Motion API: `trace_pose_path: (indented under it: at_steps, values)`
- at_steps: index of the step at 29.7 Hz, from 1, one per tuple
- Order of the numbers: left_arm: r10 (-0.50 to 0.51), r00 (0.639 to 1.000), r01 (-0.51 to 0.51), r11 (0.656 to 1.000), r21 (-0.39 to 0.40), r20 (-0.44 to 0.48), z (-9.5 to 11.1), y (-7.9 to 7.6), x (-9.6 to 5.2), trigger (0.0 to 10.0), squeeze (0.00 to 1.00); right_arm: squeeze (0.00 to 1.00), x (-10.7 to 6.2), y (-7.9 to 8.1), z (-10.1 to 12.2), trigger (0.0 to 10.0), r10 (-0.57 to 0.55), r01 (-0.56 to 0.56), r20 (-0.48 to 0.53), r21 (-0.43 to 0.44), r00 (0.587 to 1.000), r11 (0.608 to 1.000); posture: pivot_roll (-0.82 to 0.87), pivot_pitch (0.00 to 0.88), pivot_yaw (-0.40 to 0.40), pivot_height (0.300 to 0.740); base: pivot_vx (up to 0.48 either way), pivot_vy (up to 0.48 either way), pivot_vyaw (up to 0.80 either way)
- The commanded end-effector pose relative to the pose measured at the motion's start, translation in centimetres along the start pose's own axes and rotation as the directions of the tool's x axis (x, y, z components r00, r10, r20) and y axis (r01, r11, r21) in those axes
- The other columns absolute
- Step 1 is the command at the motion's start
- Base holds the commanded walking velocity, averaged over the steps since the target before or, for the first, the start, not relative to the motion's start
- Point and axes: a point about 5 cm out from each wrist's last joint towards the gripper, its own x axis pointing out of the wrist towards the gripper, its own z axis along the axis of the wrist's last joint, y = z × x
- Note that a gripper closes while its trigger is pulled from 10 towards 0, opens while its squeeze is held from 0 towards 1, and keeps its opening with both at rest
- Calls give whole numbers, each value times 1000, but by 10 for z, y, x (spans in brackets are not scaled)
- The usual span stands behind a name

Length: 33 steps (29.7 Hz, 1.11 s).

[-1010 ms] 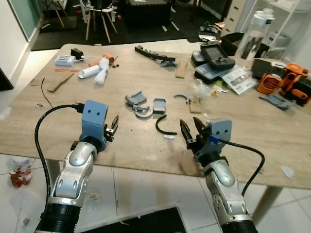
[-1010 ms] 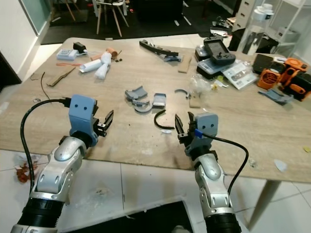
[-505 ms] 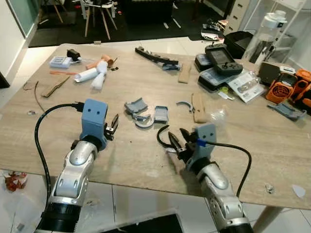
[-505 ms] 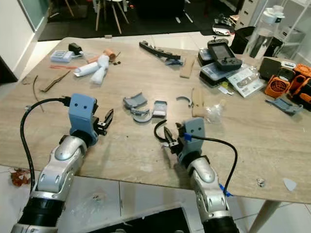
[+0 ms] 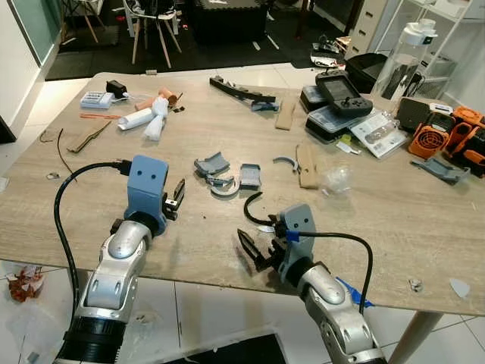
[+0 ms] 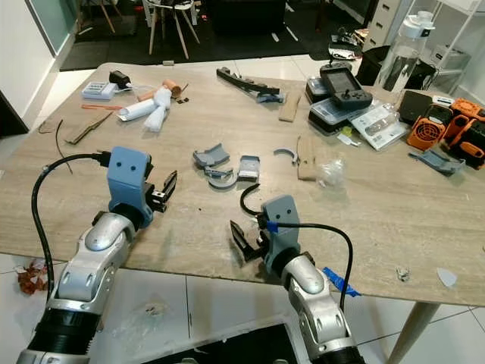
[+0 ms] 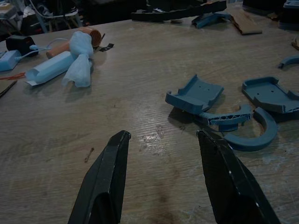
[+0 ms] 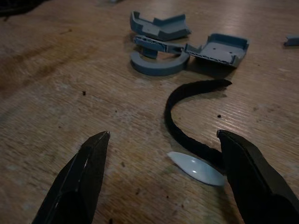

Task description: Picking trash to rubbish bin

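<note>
Right gripper (image 5: 254, 250): low centre of the left eye frame, at the near table edge; jaws spread wide and holding nothing, tips just above the wood.
Black curved strip (image 8: 187, 114): centre-right of the right wrist frame, lying flat on the table ahead of the spread fingers; its near end lies just beside one finger, though contact cannot be judged.
White sliver (image 8: 196, 168): lower centre-right of the right wrist frame, a pale leaf-shaped scrap touching the near end of the strip.
Left gripper (image 5: 177, 201): centre-left of the left eye frame, over bare wood; jaws parted, nothing between them.
Blue-grey plastic pieces (image 5: 226, 173): middle of the left eye frame, a cluster of curved shells and an arc, beyond both grippers.
Table (image 5: 379, 220): pale wood, running across the whole left eye frame.
Rolled white paper (image 5: 144, 117): upper left of the left eye frame, with a brown tube just beside it.
Black bar (image 5: 241, 89): upper centre, near the far edge.
Wooden slat (image 5: 306, 164): right of centre, with a crumpled clear wrapper (image 5: 336, 180) just beside it.
Handheld device (image 5: 339, 87): upper right, lying on a stack of trays.
Orange tools (image 5: 447, 136): far right edge.
Floor scrap (image 5: 26, 279): lower left, on white tiles.
</note>
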Motion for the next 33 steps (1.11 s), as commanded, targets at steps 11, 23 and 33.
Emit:
trace_pose_path:
  at_steps: [11,23,33]
  values:
    - [-8,1000,8,1000,19,-22,-5,1,-2,10000,0,0,-3,-10,-20,10000,-41,56,-142,108,989,993,-26,161,29,740,0,0,0]
    - [-11,1000,12,1000,13,-24,-5,1,-1,10000,0,0,0,-18,-30,10000,-34,56,-264,77,964,995,-26,165,31,740,0,0,0]
    - [-7,1000,7,1000,9,-24,-5,1,-1,10000,0,0,-8,-25,-43,10000,-24,2,-454,-47,891,999,-25,168,27,740,0,0,0]
